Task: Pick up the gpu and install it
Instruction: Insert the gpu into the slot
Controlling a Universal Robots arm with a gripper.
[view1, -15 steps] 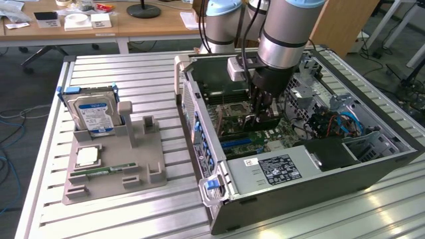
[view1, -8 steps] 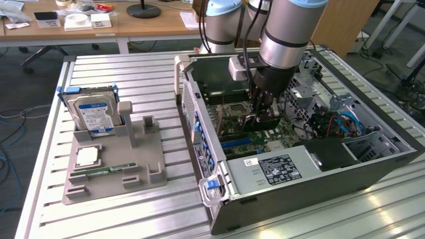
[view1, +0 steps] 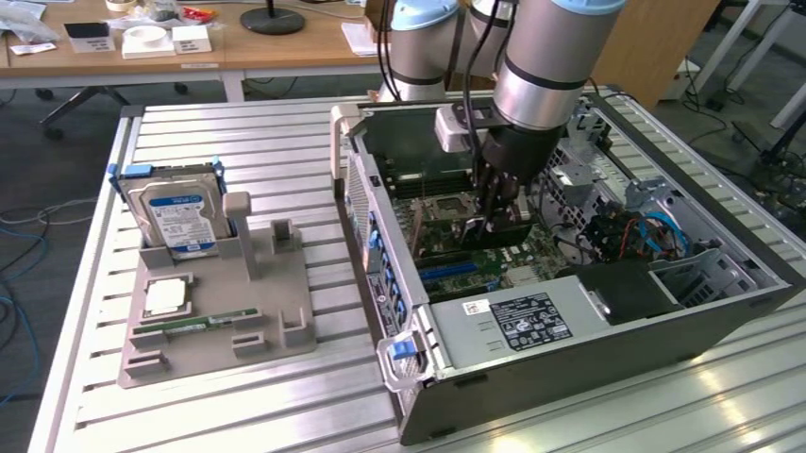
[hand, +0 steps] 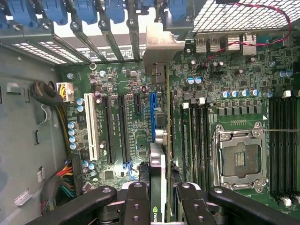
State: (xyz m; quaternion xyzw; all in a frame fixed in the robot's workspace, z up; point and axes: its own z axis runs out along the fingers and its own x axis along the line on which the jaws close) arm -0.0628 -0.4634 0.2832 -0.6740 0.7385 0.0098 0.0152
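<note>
Ribbed aluminium table (view1: 252,142) slats were seen under the whole work area, with wooden desks and office clutter at the far side of the room. On the exterior view's left a grey moulded parts holder (view1: 221,316) was stood on the table, with a boxy silver hard drive bearing a blue-white label (view1: 176,215) upright in its far slot, a small square silvery processor (view1: 168,297) lying flat, and a narrow green memory stick (view1: 202,324) just near of it. On the exterior view's right an open dark tower computer case (view1: 567,283) was laid on its side, its green motherboard (hand: 225,84) exposed. The grey-and-black robot gripper (view1: 494,226) was lowered inside the case, and in the wrist view its black fingers (hand: 138,206) were seen clenched on the thin green-brown graphics card with a silvery metal end bracket (hand: 158,178), held on edge between them. The card's bracket (hand: 161,44) was reached toward the rear slot openings, and its lower edge was lined up just beside the blue expansion slot (hand: 153,117); whether the edge was already touching the slot could not be told. The installing step was judged to be in hand, the pick-up done. A straight, even press along the slot line was judged to be called for, with the bracket kept square to the rear opening so the card is not skewed.
</note>
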